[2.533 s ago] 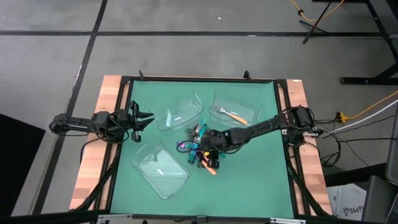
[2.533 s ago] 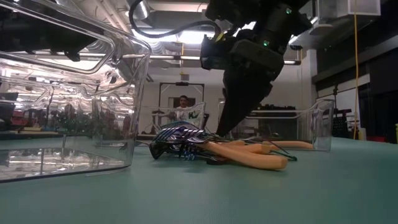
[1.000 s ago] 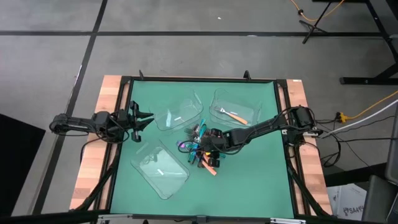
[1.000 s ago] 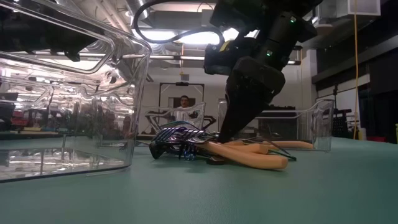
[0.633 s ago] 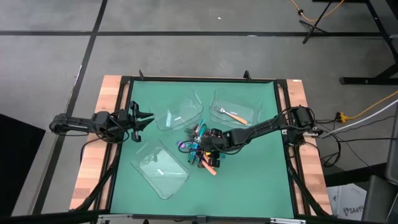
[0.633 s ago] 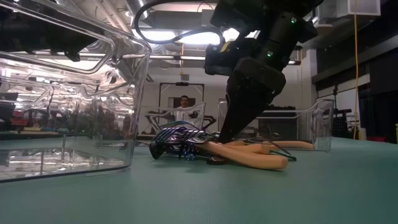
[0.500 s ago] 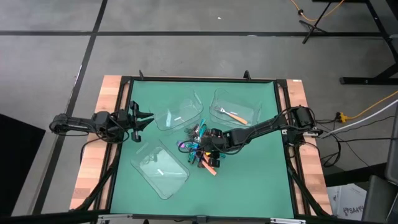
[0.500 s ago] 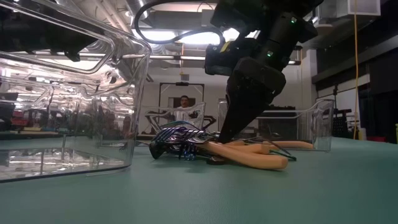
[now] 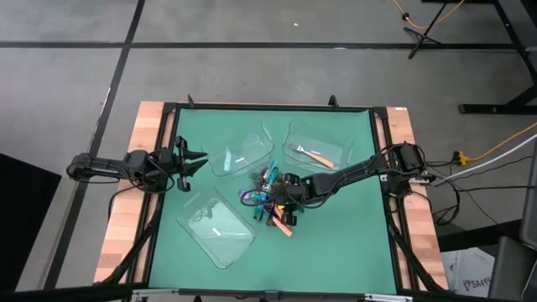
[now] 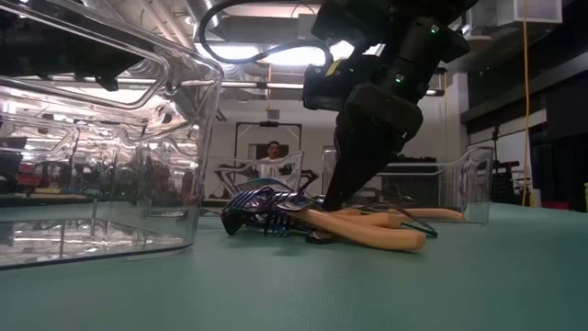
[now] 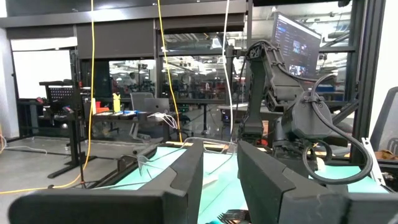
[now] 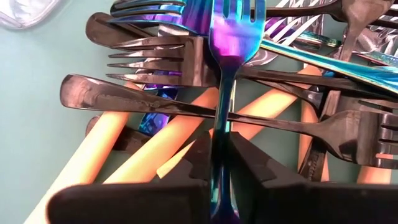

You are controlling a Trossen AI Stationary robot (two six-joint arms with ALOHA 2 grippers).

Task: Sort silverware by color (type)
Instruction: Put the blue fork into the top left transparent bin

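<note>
The silverware lies in a heap point(image 9: 267, 200) at the table's middle: iridescent forks, dark forks point(image 12: 155, 62) and orange-handled pieces point(image 10: 367, 230). My right gripper point(image 12: 222, 180) slants down into the heap point(image 10: 276, 213) from the table's right, shut on an iridescent fork point(image 12: 233, 28) that lies on top. One orange-handled fork point(image 9: 317, 156) lies in the far right tray. My left gripper point(image 9: 195, 159) waits open at the table's left edge, clear of everything. My right gripper pinches the iridescent fork's slim handle point(image 12: 222, 134) between its two fingers point(image 12: 261, 171), well behind the tines. The fingers slant down from above and from the table's right. The fork still rests on the heap, across a dark fork's handle point(image 12: 137, 102).
Three clear plastic trays stand around the heap: one at the far left point(image 9: 242, 153), one at the far right point(image 9: 295, 134), one nearer the front left point(image 9: 218, 226). In the low view the near tray's wall point(image 10: 197, 156) stands just left of the heap. Bare green mat lies front right.
My right gripper has stayed in place over the heap. The iridescent pieces at the heap's left end have shifted a little in the low view.
</note>
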